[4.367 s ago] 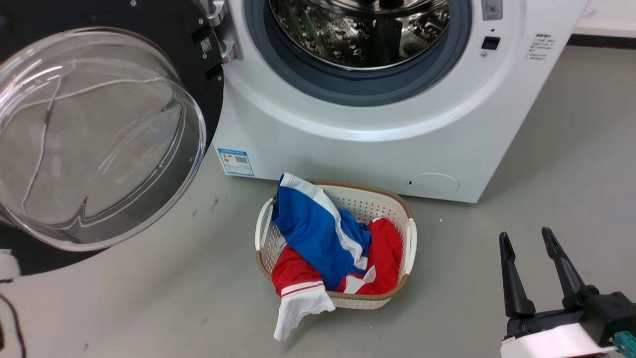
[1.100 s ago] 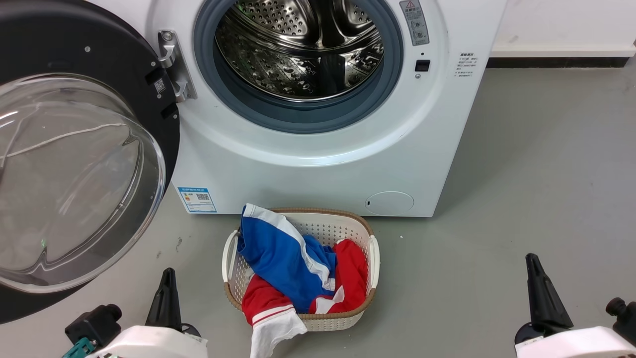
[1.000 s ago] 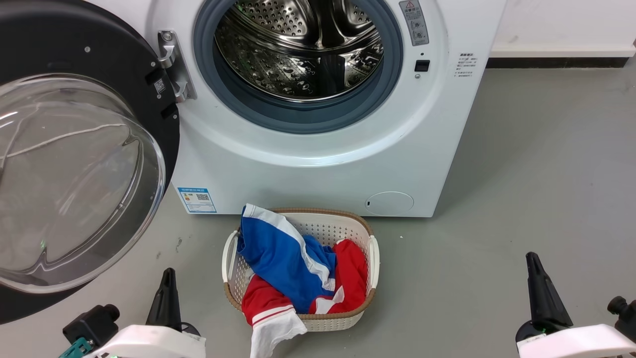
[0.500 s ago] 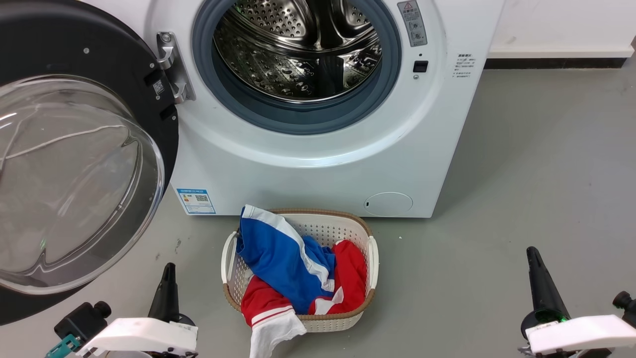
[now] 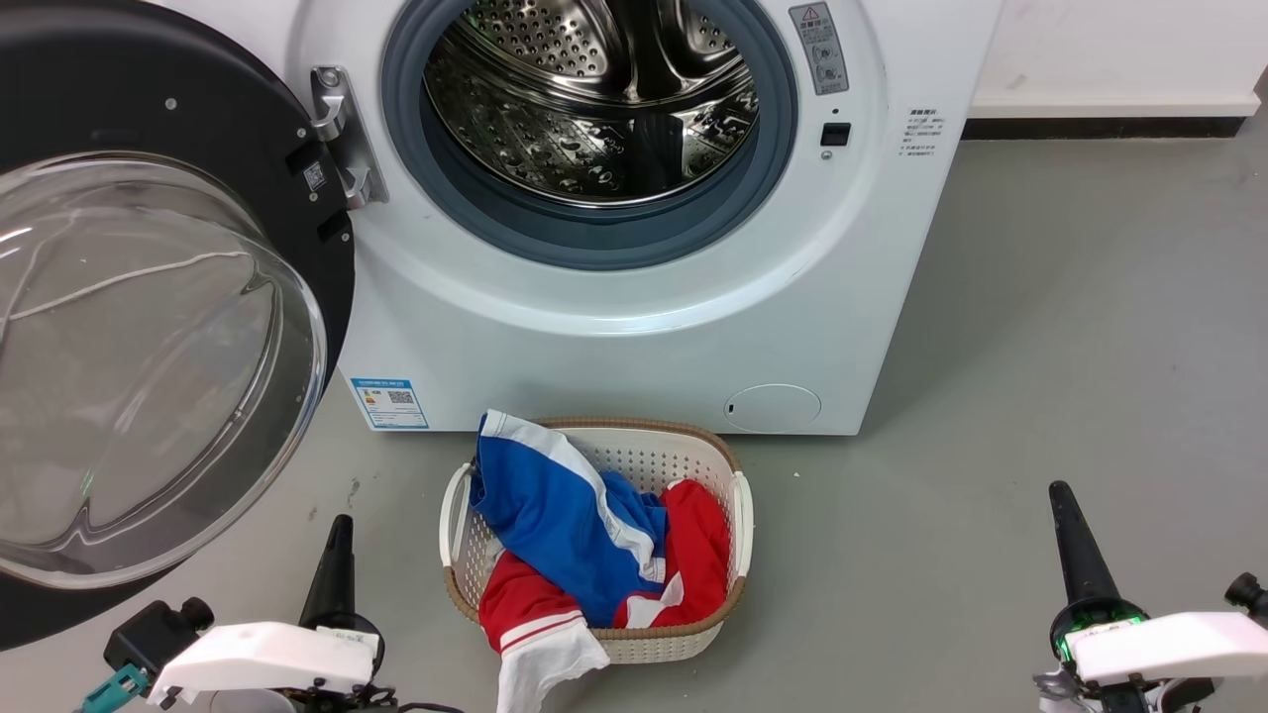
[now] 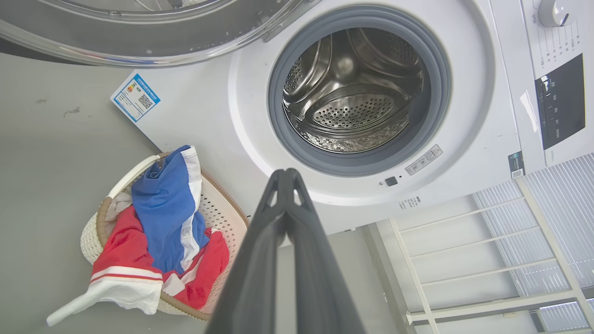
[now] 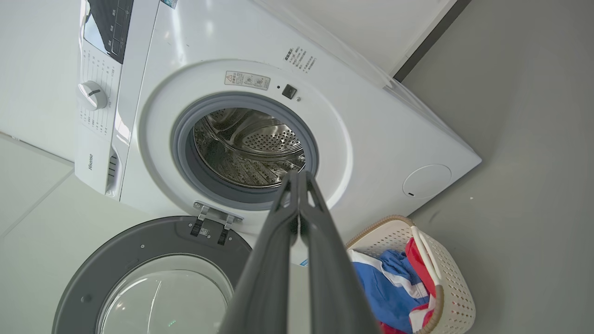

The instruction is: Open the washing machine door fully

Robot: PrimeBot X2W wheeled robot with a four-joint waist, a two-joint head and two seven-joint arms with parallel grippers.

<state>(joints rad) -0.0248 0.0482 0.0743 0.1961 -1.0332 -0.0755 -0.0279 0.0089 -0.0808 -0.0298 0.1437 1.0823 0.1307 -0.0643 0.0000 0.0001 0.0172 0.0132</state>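
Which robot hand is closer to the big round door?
Left. The left gripper is close beside the lower rim of the washing machine door, not touching it. The right gripper is far off on the other side of the laundry basket.

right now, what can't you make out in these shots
The washing machine door: the left edge of the head view cuts off its outer rim, and the bottom edge cuts it in the right wrist view.
The blue sticker: its print is too small to read in the head view.
The warning label: also too small to read.
The laundry basket: its bottom is hidden under the red and blue clothes.
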